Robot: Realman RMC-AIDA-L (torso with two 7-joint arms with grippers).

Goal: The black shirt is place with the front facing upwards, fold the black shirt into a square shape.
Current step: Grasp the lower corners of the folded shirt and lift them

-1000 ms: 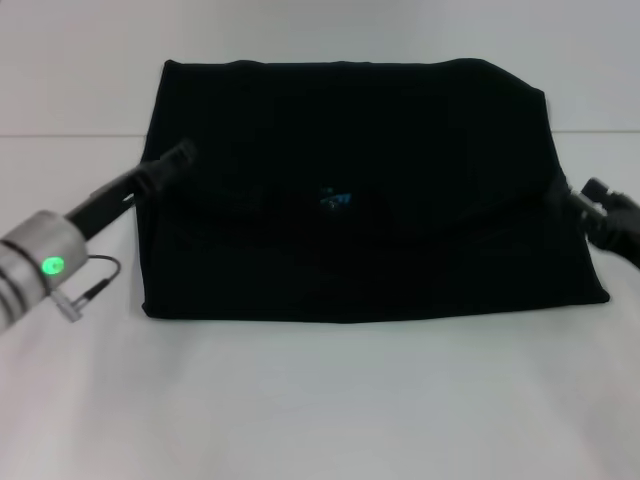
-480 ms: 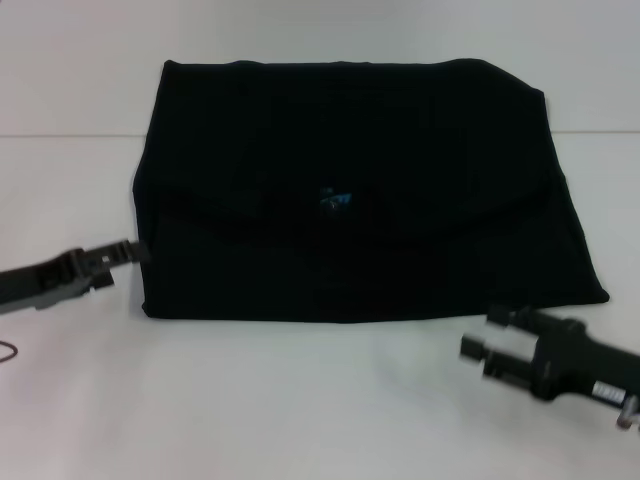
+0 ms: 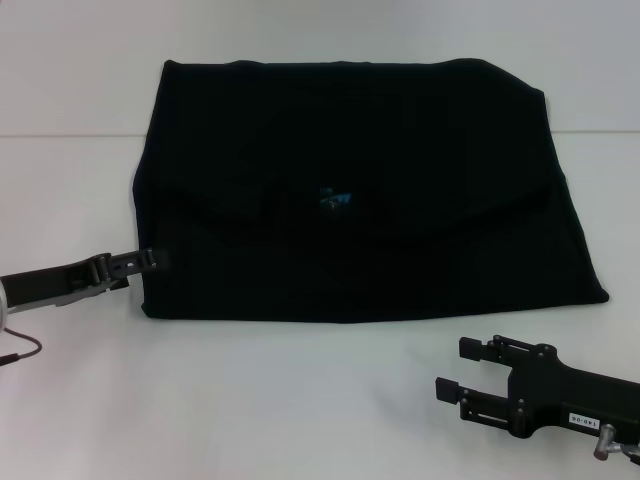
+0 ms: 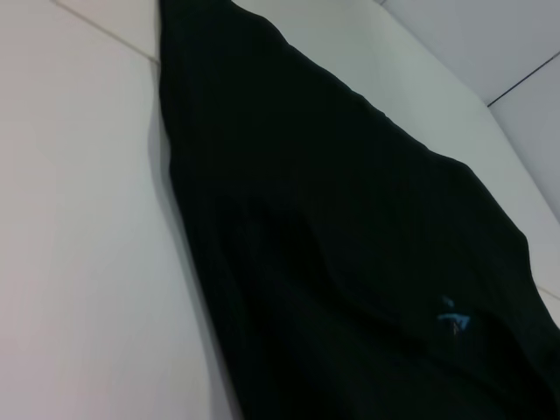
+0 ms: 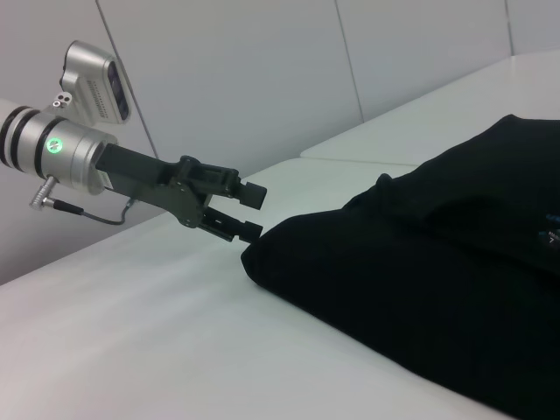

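The black shirt [image 3: 350, 190] lies folded into a wide, roughly rectangular shape on the white table. Its small blue neck label [image 3: 335, 198] shows near the middle, and the lettering is hidden. The shirt also shows in the left wrist view [image 4: 350, 262] and the right wrist view [image 5: 420, 271]. My left gripper [image 3: 150, 260] is open and empty, just beside the shirt's front left corner; it also shows in the right wrist view [image 5: 251, 213]. My right gripper [image 3: 458, 368] is open and empty over the table, in front of the shirt's right part and apart from it.
The white table [image 3: 280, 400] runs bare in front of the shirt and on both sides. A seam [image 3: 70, 134] crosses the table behind the shirt's middle. A white panelled wall [image 5: 262, 70] stands beyond the table.
Both grippers have left the shirt's side edges. The left one dropped back to the front left corner. The right one swung out to the table in front of the shirt. The shirt lies unchanged.
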